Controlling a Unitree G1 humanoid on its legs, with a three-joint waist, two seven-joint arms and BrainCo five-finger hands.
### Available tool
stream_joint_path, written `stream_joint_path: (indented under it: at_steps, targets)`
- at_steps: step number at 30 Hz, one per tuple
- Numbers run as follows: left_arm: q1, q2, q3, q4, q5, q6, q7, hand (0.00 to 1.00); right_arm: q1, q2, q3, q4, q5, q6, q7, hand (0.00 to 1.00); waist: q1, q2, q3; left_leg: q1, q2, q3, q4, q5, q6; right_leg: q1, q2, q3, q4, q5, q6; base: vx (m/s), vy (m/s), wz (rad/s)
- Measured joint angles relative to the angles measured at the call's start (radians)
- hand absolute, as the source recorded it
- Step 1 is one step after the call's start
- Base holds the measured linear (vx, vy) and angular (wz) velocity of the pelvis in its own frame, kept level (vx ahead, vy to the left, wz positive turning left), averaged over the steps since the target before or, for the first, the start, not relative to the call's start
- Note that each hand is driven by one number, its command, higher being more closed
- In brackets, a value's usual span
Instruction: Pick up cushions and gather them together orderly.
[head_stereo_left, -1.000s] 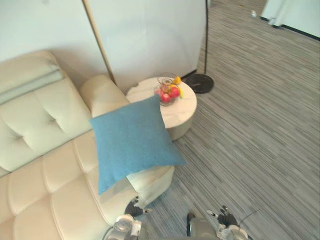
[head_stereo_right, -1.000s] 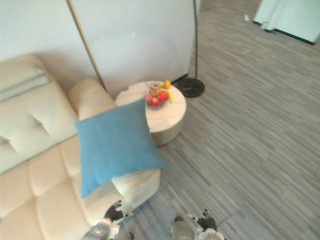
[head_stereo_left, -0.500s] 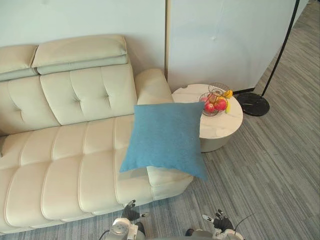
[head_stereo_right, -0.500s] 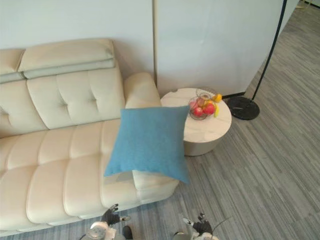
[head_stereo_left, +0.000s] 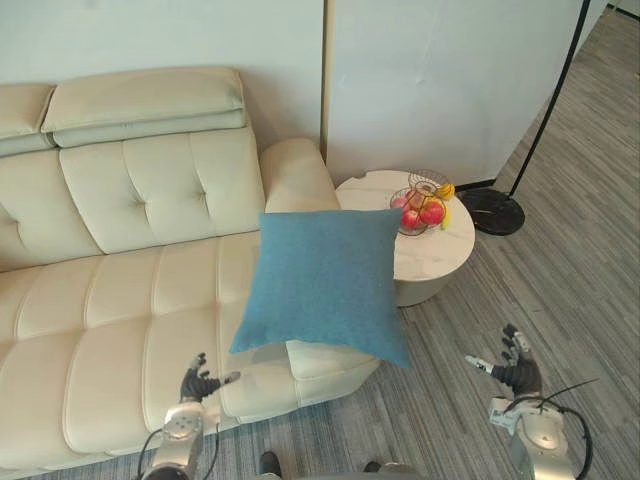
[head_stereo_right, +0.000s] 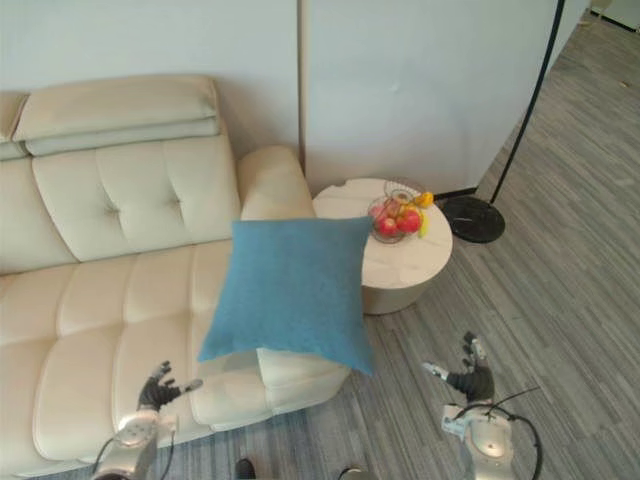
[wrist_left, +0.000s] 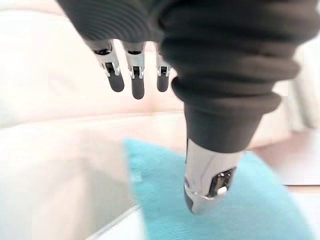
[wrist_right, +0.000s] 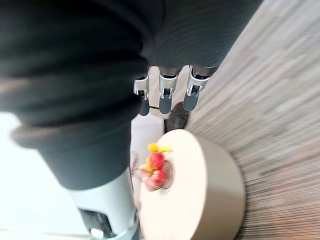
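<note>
One blue cushion (head_stereo_left: 325, 280): leans tilted on the end of one cream sofa (head_stereo_left: 110, 290) by the armrest, lower corner hanging past the seat's front. Beside it, one round side table (head_stereo_left: 432, 250), one wire fruit bowl (head_stereo_left: 422, 205) on top, one floor lamp (head_stereo_left: 497, 210) behind. Two hands, both spread wide, holding and touching nothing. Left hand (head_stereo_left: 197, 383) raised before the seat's front edge, near the cushion's lower corner yet apart. Right hand (head_stereo_left: 517, 372) raised over the floor (head_stereo_left: 560, 300), fingers up, well apart from the cushion.
</note>
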Motion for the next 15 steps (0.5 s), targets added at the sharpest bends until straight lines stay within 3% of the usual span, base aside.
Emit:
stream_joint_path:
  at_steps: [10, 15]
  targets:
    - [-0.143, 0.002, -0.024, -0.058, -0.028, -0.012, 0.042, 0.00, -0.188, 0.005, 0.190, -0.006, 0.081, -0.010, 0.017, 0.00, 0.018, -0.003, -0.002, -0.042, 0.003, 0.019, 0.000, 0.001, 0.002, -0.041, 0.014, 0.039, -0.053, 0.062, 0.001, -0.03, 0.018, -0.10]
    - [-0.205, 0.002, -0.046, -0.057, -0.027, -0.012, 0.064, 0.00, -0.286, 0.018, 0.220, 0.135, 0.120, -0.017, -0.003, 0.00, 0.031, -0.002, 0.002, -0.093, -0.001, 0.014, 0.000, 0.020, 0.021, -0.071, 0.015, 0.035, -0.092, 0.101, 0.003, -0.05, 0.028, 0.03]
